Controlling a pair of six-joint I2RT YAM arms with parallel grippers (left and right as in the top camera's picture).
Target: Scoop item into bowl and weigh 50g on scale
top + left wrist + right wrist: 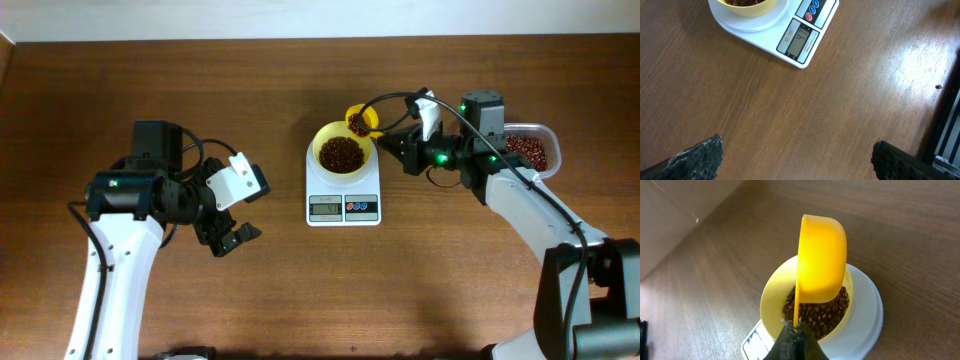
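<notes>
Desk (300, 290) bearing scale (343, 190) with bowl (318, 150) on it; right end effector (795, 341), clenched on scoop (822, 260) tilted over the rim (left end effector (795, 160) released, idle), could by oversteep tipping send beans (341, 153) past 50 g or overboard.

**Brown wood worktop, pale panel at edge**

A brown wood-grain worktop (300, 290) is seen filling all views. A bright glare patch (920, 62) is thrown on it in the left wrist view. Beyond its edge a paler flat panel (670, 220) is seen; whether it is wall or board cannot be told.
</notes>
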